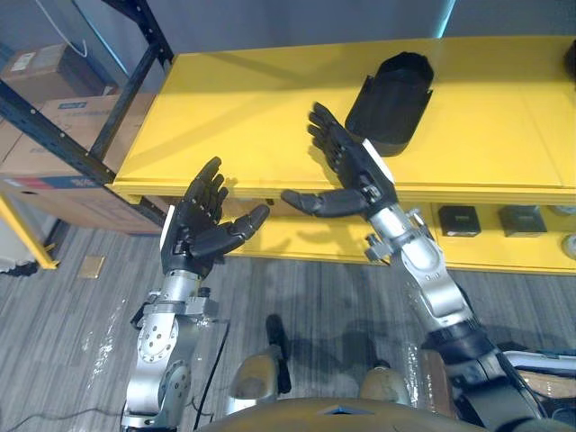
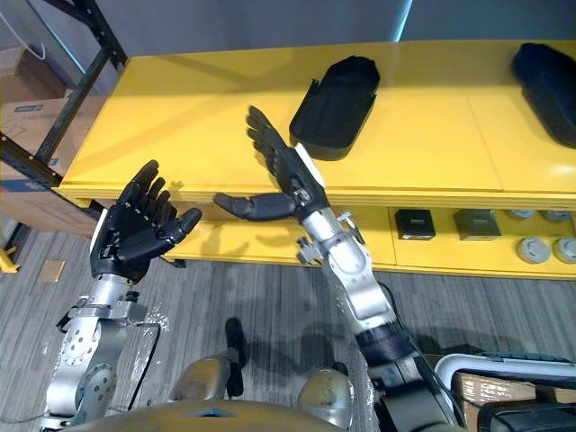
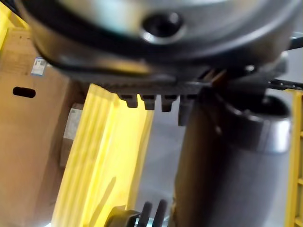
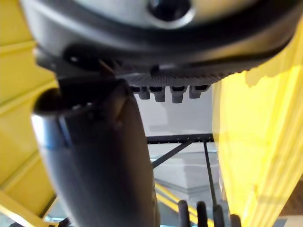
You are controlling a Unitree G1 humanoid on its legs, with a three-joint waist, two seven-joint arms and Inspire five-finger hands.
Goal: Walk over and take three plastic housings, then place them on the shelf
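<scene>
— Both hands raised?
— Yes. The left hand is at lower left and the right hand at centre, fingers straight and spread, holding nothing.
— Housings?
— One plastic housing lies on the yellow shelf, upper centre, near the right hand but untouched. A second housing is cut off at the upper right.

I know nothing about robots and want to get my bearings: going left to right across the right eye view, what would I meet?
From the left: cardboard box → left hand → right hand → black plastic housing → second black housing.
</scene>
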